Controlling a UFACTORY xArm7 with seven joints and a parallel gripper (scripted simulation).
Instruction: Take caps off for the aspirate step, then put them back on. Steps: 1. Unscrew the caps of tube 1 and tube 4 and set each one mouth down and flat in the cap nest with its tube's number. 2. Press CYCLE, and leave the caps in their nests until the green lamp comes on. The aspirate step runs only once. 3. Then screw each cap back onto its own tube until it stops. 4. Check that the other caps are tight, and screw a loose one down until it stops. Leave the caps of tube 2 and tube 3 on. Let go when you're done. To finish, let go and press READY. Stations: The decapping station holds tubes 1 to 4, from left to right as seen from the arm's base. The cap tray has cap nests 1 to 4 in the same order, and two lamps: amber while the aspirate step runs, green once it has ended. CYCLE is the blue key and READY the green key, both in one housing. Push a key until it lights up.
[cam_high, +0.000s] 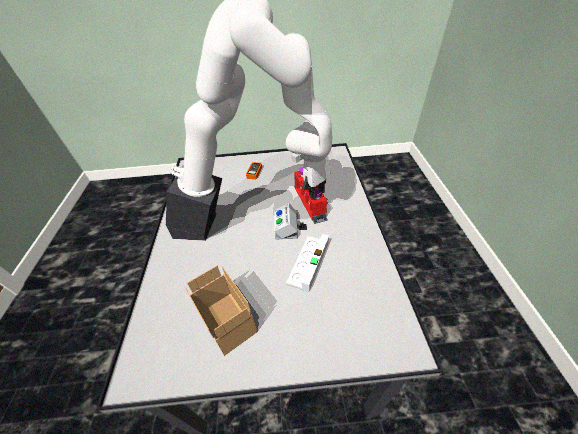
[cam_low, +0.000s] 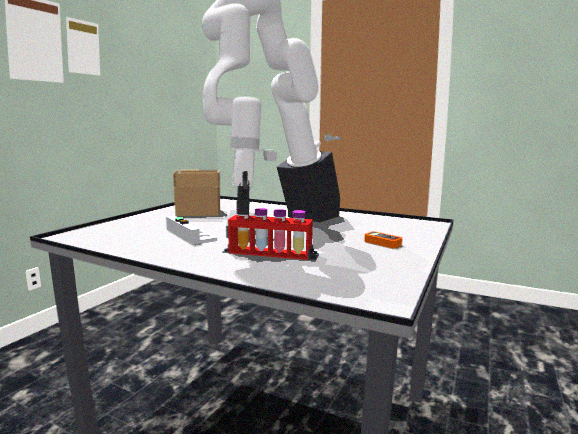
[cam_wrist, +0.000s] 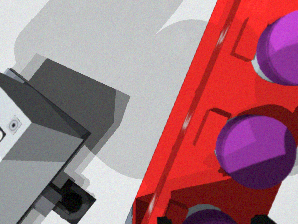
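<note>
The red decapping station (cam_low: 270, 236) holds four tubes. Three purple caps (cam_low: 279, 213) show on it in the exterior view. My gripper (cam_low: 243, 199) stands upright over the leftmost tube there, the end nearest the key housing, and hides its cap. In the wrist view the top of that purple cap (cam_wrist: 212, 218) lies at the bottom edge between my two dark fingertips, and two more caps (cam_wrist: 256, 150) sit on the rack. The fingers are open, slightly apart around the cap. The white cap tray (cam_high: 308, 262) shows a lit green lamp (cam_high: 314, 260), and its nests look empty.
The grey key housing (cam_high: 284, 220), with its blue and green keys, stands just left of the rack and also shows in the wrist view (cam_wrist: 35, 165). An open cardboard box (cam_high: 222, 308) sits at the front left. An orange meter (cam_high: 254, 170) lies at the back.
</note>
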